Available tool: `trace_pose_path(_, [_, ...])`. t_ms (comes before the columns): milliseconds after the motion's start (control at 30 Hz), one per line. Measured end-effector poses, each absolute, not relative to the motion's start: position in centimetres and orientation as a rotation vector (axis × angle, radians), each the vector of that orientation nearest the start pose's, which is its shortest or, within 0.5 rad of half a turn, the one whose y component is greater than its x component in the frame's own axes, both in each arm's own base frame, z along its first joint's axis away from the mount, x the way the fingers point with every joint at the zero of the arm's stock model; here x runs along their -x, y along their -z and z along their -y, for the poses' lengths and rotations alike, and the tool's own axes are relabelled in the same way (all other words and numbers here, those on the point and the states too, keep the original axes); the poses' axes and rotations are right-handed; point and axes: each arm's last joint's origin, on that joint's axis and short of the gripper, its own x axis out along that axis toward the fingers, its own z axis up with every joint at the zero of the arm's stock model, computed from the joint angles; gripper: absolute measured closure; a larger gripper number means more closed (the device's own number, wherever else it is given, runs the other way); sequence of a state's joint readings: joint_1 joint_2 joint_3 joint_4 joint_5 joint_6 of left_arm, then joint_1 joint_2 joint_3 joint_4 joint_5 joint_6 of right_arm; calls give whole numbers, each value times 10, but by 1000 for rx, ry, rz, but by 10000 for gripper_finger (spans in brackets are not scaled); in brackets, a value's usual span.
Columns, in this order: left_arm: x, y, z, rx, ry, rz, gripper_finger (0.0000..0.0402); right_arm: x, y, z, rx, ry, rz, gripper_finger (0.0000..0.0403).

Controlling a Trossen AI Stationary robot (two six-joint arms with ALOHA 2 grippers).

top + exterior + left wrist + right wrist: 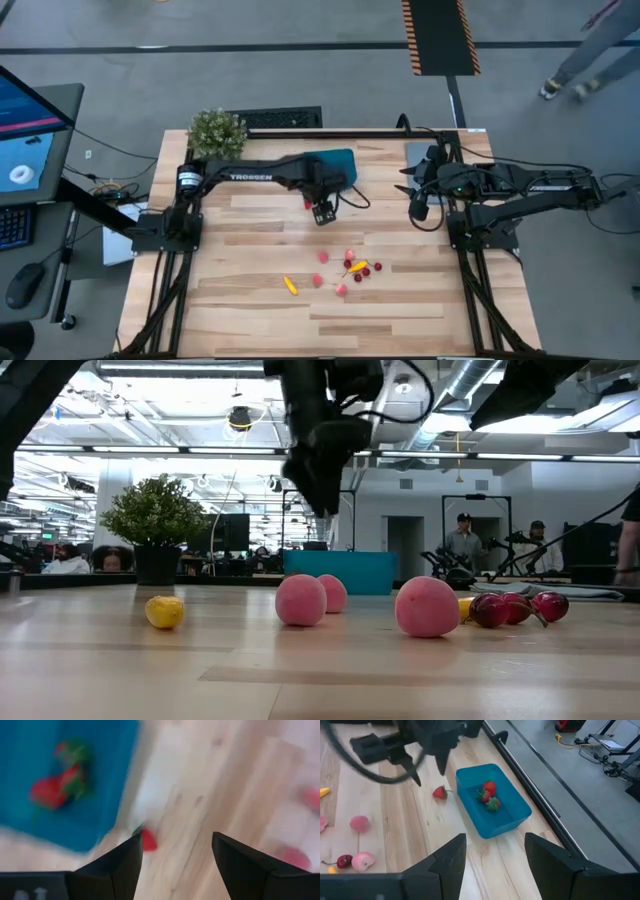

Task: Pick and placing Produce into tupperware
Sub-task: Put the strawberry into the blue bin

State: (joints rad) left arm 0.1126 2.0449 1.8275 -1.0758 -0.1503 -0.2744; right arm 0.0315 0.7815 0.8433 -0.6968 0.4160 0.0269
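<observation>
Fingers partly open and holding nothing, the left gripper (322, 212) hangs above the table (400, 310), a lone strawberry (439, 793) lying loose on the wood just beside the teal tupperware (492, 800). Three strawberries (487, 795) already sit inside the container, at 12 o'clock on the table. The remaining produce (345, 272) is scattered toward 6 o'clock. At 3 o'clock, the right gripper (495, 851) waits with its fingers parted and nothing between them.
</observation>
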Motion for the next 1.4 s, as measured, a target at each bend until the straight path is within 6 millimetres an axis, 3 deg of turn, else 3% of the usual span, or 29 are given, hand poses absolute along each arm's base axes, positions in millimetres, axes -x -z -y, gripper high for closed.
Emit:
trace_pose_path(67, [-414, -251, -45, 278, -540, -1238, 173, -150, -309, 7, 116, 380, -617, 178])
trace_pose_path(333, [-412, -250, -34, 467, -784, -1157, 173, -150, -309, 7, 117, 380, -618, 178])
trace_pose_path(500, [-397, -224, -47, 588, -890, -1271, 173, -150, -308, 7, 117, 380, -619, 178])
trace_pose_path(700, [-388, -196, -52, 601, -1011, -1254, 173, -149, -308, 7, 118, 379, -624, 178])
trace_pose_path(867, [-397, -189, -54, 638, -975, -1148, 173, -149, -307, 7, 121, 379, -638, 178])
trace_pose_path(1267, [-392, -164, -58, 664, -981, -1109, 173, -148, -306, 7, 124, 379, -647, 178])
trace_pose_path(1400, [-394, -164, -58, 657, -971, -1088, 173, -148, -306, 7, 123, 379, -647, 178])
